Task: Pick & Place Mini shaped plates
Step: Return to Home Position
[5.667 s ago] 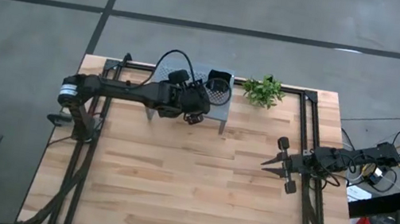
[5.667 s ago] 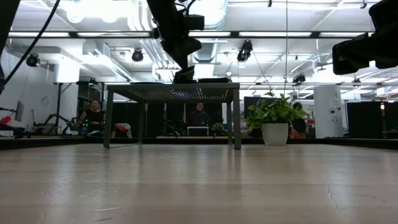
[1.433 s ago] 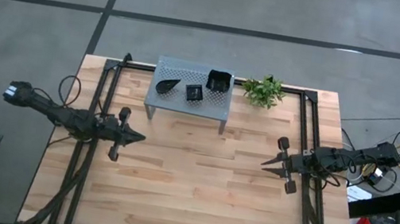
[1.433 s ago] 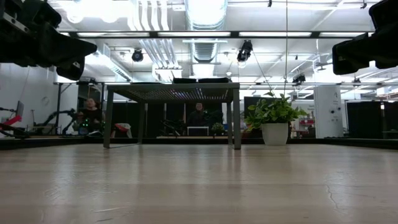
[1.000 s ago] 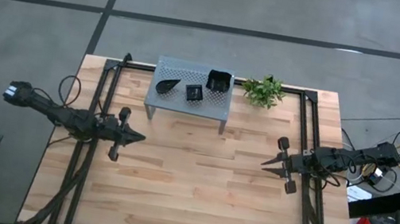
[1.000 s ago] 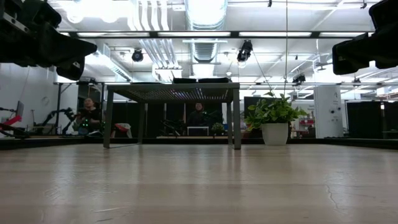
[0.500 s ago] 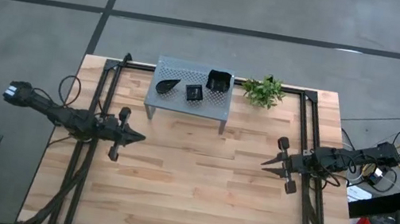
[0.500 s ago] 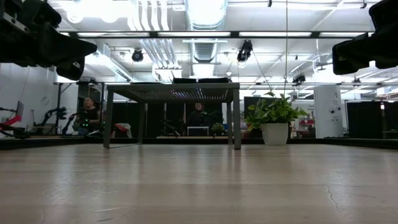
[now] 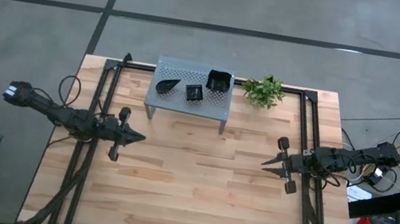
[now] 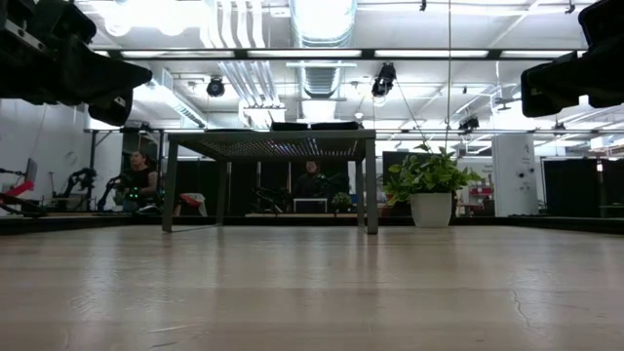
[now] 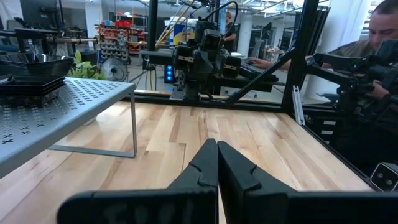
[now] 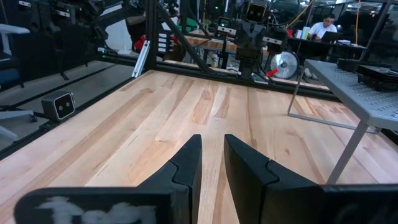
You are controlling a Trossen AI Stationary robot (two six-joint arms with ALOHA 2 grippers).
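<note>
Three groups of mini shaped plates rest on a grey perforated shelf [image 9: 189, 104] at the table's far side: a leaf-shaped one [image 9: 166, 85], a tiny square [image 9: 194, 92] and a larger wavy-edged dish [image 9: 219, 82]. The left wrist view shows the larger dishes as a stack [image 11: 31, 70] on the shelf [image 11: 68, 102]. My left gripper [image 9: 135, 137] hovers shut at the table's left, pointing level toward the right. My right gripper [image 9: 266, 161] hovers at the table's right, pointing left, its fingers a little apart [image 12: 211, 142] with nothing between them.
A small green potted plant [image 9: 263, 90] stands just right of the shelf. Black frame rails run along the table's left [image 9: 85, 150] and right [image 9: 306, 201] sides. Bare wood [image 9: 196, 184] lies between the two grippers. People sit in the room beyond [image 10: 141, 180].
</note>
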